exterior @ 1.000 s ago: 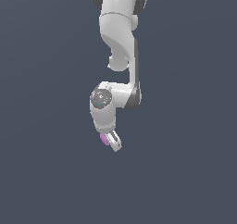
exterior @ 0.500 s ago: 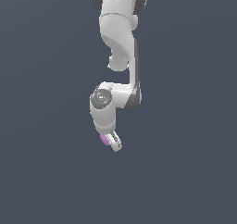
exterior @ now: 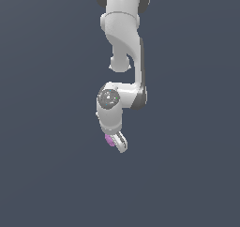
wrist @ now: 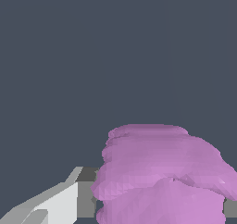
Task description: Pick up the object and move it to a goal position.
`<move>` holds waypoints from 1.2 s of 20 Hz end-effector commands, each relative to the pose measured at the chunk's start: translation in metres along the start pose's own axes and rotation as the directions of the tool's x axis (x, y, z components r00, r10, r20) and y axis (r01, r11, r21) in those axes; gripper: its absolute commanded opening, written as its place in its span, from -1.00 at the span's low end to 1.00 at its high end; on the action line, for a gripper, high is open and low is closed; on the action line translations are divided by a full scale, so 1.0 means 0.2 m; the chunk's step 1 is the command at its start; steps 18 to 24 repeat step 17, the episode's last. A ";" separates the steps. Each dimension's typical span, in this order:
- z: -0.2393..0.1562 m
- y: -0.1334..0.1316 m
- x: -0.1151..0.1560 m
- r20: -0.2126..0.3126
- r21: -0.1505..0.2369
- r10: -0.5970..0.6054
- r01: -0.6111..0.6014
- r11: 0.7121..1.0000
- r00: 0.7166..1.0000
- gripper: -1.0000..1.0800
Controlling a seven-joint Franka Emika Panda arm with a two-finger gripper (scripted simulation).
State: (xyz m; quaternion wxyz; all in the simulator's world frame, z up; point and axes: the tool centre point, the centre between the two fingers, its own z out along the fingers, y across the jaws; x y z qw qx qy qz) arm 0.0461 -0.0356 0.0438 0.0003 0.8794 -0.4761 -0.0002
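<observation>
our claw [exterior: 116, 143] is clenched on the pink-purple object [exterior: 109, 140], which sits between the fingers at the tip of the white arm [exterior: 124, 43]. in the exterior view we see only a sliver of the blob peeking out on that view's left side of the fingers, with one finger [exterior: 121, 142] lying across it. in the wrist view the object [wrist: 162, 177] fills the space next to the one pale finger [wrist: 51, 204] that we can see well, and it sits right against the dark pad on that finger; the other finger is mostly hidden behind the blob.

we judge the pick-up part done: the object is in our grip, with nothing but plain dark grey around it, so we cannot tell where any surface lies or whether the blob is lifted off it. what is left, as we read it, is carrying it to the goal. no goal marker shows in either view, so we cannot say how near we are to it or whether we have reached it already.
</observation>
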 end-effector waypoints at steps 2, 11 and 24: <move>-0.02 -0.06 -0.12 0.000 0.001 -0.002 0.002 1.000 1.000 -1.00; -0.04 -0.16 -0.33 0.000 0.001 -0.002 0.002 1.000 1.000 -1.00; -0.04 -0.16 -0.31 0.000 0.001 -0.002 0.002 1.000 1.000 -1.00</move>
